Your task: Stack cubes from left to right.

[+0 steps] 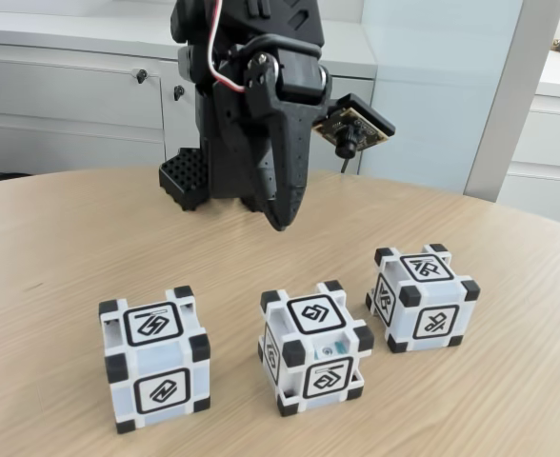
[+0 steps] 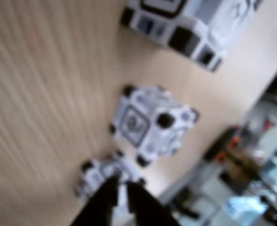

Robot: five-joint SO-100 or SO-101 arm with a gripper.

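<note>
in the fixed view, the black gripper [image 1: 282, 221] was held in the air above the wooden table [image 1: 51, 248], its fingers drawn together to a single point with nothing between them. a small camera board [image 1: 351, 129] was mounted at its right side. three white cubes with black corners were set in a row on the table, all nearer the camera than the gripper: the left cube [image 1: 154, 357] well down and to its left, the middle cube [image 1: 314, 346] almost straight below it, the right cube [image 1: 422, 296] down and to its right. the cubes were kept apart from one another, none stacked.

in the wrist view, heavily blurred, the dark fingertips [image 2: 111, 193] were seen at the bottom edge, close together, over one cube [image 2: 100, 175]. a second cube [image 2: 150, 123] was placed just beyond them, a third [image 2: 190, 21] farthest off at the top edge.
</note>
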